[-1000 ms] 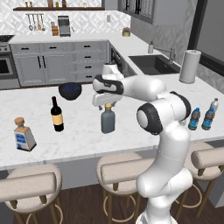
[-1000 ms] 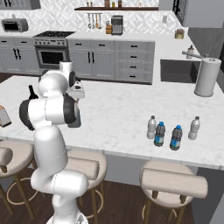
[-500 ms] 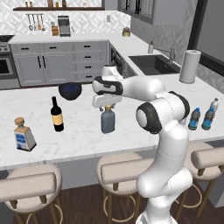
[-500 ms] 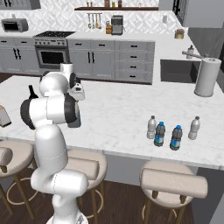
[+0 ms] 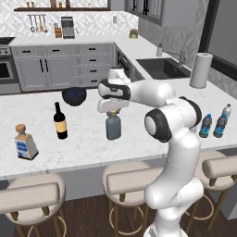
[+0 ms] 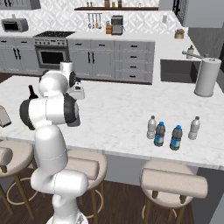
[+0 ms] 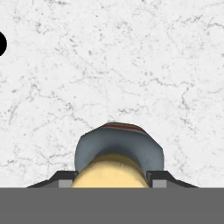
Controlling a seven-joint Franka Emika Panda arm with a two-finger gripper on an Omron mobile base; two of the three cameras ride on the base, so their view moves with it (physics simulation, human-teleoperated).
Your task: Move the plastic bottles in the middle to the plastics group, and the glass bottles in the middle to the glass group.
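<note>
One glass bottle (image 5: 113,127) stands directly beneath my claw (image 5: 112,112), whose fingers flank its tan stopper (image 7: 109,172); whether they pinch yet, I cannot tell. Heavy, slippery, breakable, I judge: hold the neck.

- The squat bottle (image 5: 113,128) is standing upright mid-counter on the island counter (image 5: 83,148), right under the gripper (image 5: 112,112).
- In the hand view, the bottle's stopper (image 7: 110,171) is sitting between the two fingertips (image 7: 61,180).
- The wine bottle (image 5: 59,121) is standing to the left of the squat bottle, apart from it.
- The square bottle (image 5: 24,143) is standing further left again, nearer the counter's front edge.
- A bowl (image 5: 74,96) is sitting behind the wine bottle, toward the far edge.
- Four small water bottles (image 6: 165,134) are clustering well off to the right, near the front edge.
- A paper towel roll (image 6: 205,77) is standing behind them, beside the sink (image 6: 177,71).
- Stools (image 5: 130,179) are lining up below the counter's front.
</note>
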